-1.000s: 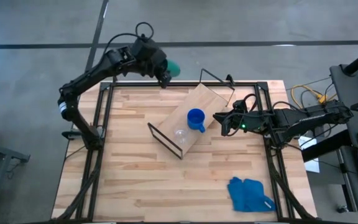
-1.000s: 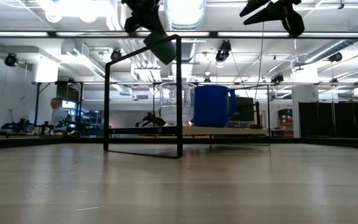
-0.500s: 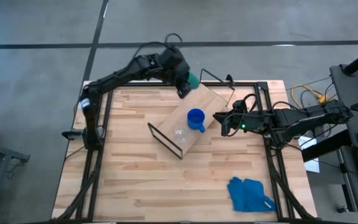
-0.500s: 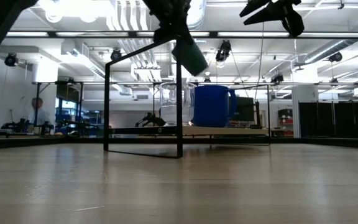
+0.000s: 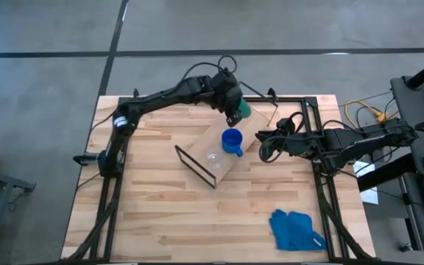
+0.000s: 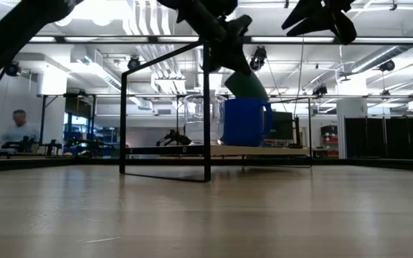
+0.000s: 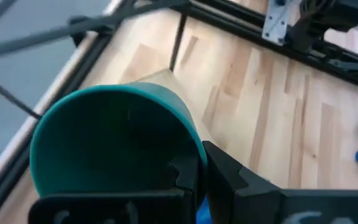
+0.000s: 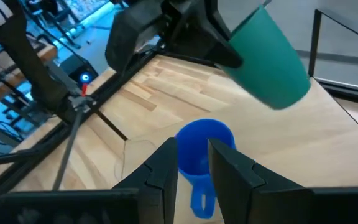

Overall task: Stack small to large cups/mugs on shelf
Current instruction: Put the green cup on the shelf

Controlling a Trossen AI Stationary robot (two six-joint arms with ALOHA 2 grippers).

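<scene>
While left gripper (image 5: pixel 235 112) pinches green cup (image 5: pixel 243 111) above shelf (image 5: pixel 227 140), right gripper (image 5: pixel 265 151) part-spread, empty.

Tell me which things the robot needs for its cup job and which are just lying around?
For the job:
- green cup, tilted, held by the left tool above the shelf
- blue mug, on the shelf
- clear glass cup, on the shelf
- shelf

Just lying around:
- blue cloth, near the table edge
</scene>
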